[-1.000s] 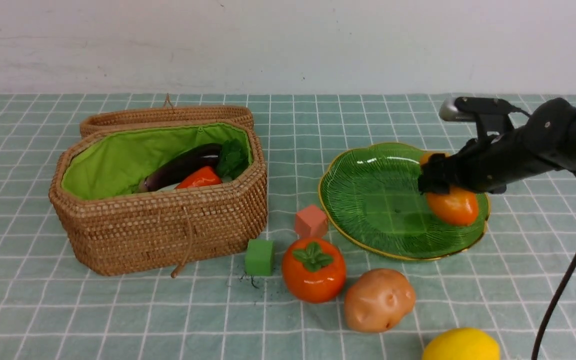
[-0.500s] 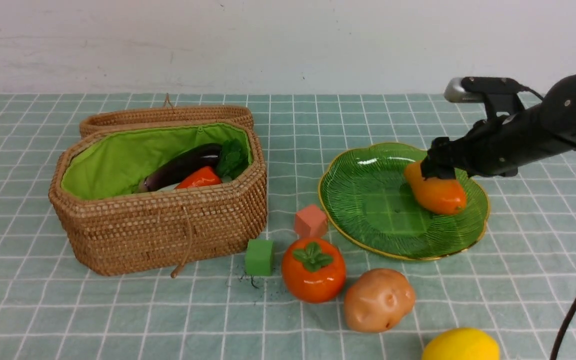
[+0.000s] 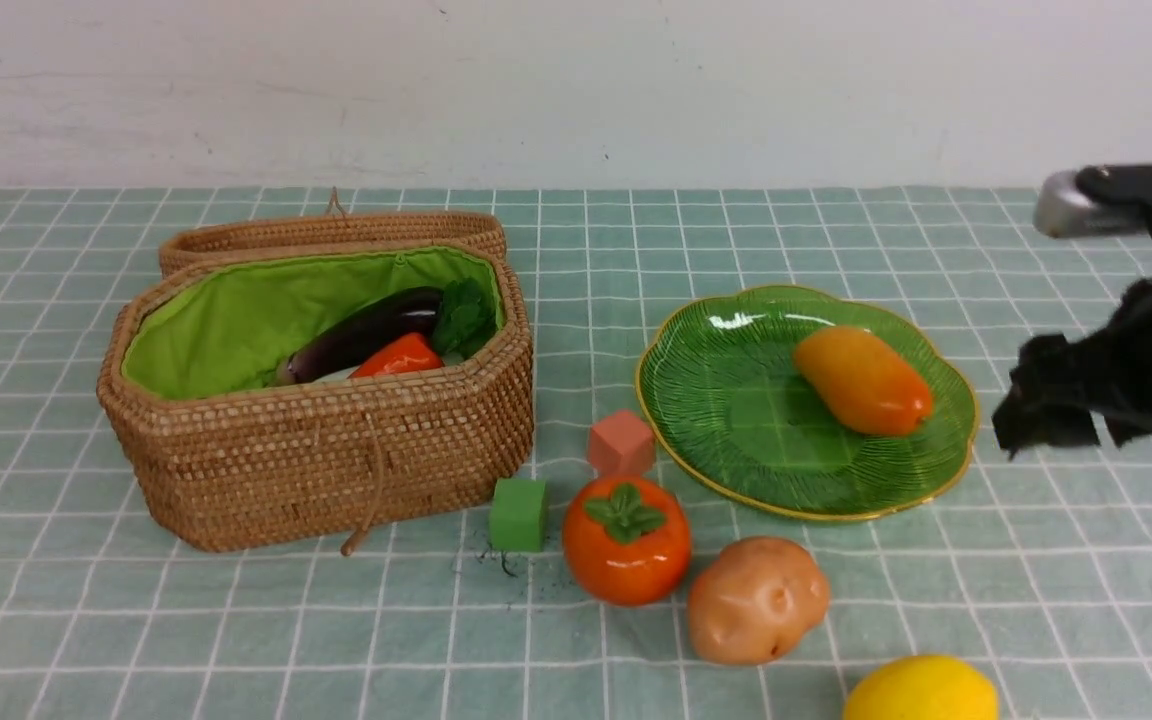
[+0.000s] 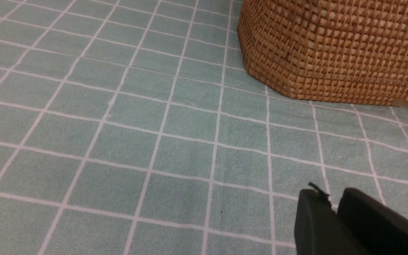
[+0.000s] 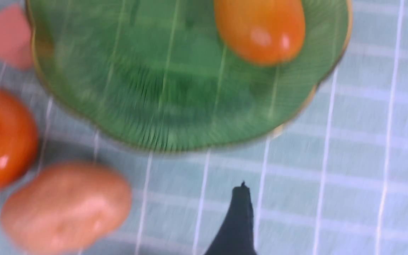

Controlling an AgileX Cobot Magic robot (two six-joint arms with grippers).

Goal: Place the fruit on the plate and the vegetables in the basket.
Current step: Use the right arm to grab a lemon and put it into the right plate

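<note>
The orange-yellow mango (image 3: 863, 380) lies alone on the right side of the green plate (image 3: 736, 400), also in the right wrist view as mango (image 5: 260, 30) and plate (image 5: 119, 88). My right gripper (image 3: 1041, 400) hovers open and empty just right of the plate's rim; its fingers (image 5: 241, 219) stand wide apart over the cloth. On the cloth in front of the plate sit the persimmon (image 3: 626, 540), the potato (image 3: 758, 600) and the lemon (image 3: 921, 690). The basket (image 3: 316, 460) holds the eggplant (image 3: 361, 335) and the red pepper. My left gripper (image 4: 333, 209) is slightly open and empty near the basket (image 4: 335, 49).
A salmon cube (image 3: 622, 442) and a green cube (image 3: 519, 514) sit between basket and plate. The basket's wicker lid (image 3: 331, 232) lies open behind it. A checked teal cloth covers the table; a white wall stands at the back.
My right gripper has let go of the mango and drawn back to the right, off the plate. The mango now rests further toward the plate's middle.
</note>
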